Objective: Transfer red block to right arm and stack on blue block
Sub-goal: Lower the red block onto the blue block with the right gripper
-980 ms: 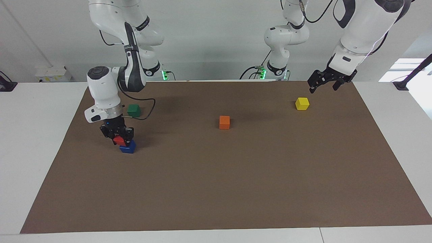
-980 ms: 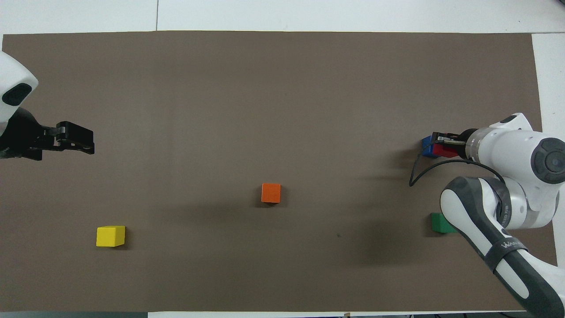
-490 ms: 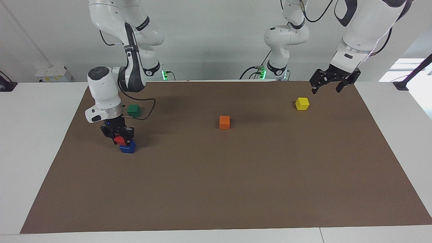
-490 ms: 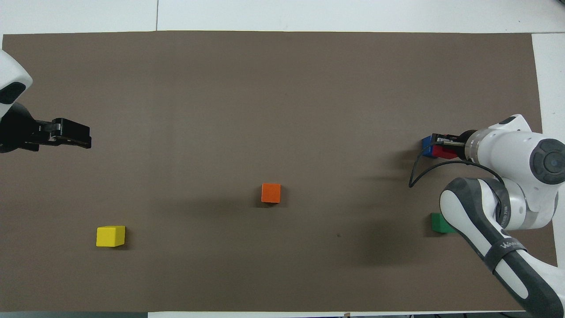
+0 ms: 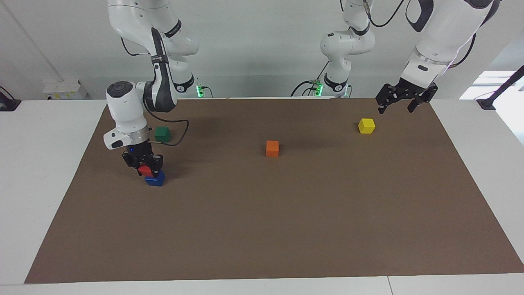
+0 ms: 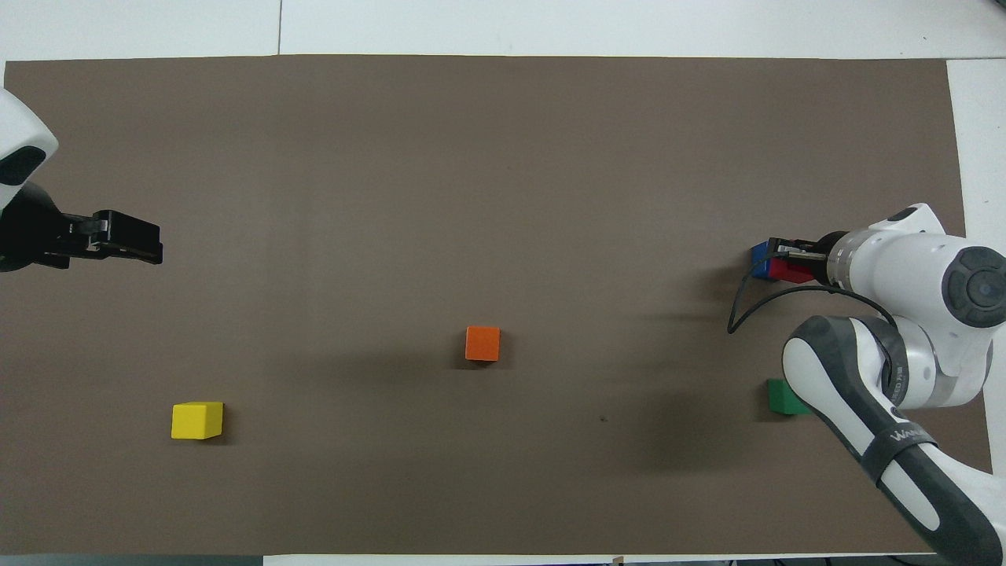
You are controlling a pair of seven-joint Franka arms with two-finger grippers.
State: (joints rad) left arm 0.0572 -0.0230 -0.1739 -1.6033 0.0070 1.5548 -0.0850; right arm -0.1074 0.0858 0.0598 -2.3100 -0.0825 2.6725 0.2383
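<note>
Gripping red block (image 5: 144, 170) on blue block (image 5: 155, 179): right hand (image 5: 143, 164); left hand (image 5: 402, 101) wide; five blocks total.

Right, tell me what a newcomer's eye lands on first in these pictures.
First, the right gripper at the right arm's end of the table, holding the red block on or just above the blue block; which of the two cannot be told. Next, three lone cubes on the brown mat: green, orange mid-table, and yellow. The left gripper waits empty, up in the air beside the yellow cube.
</note>
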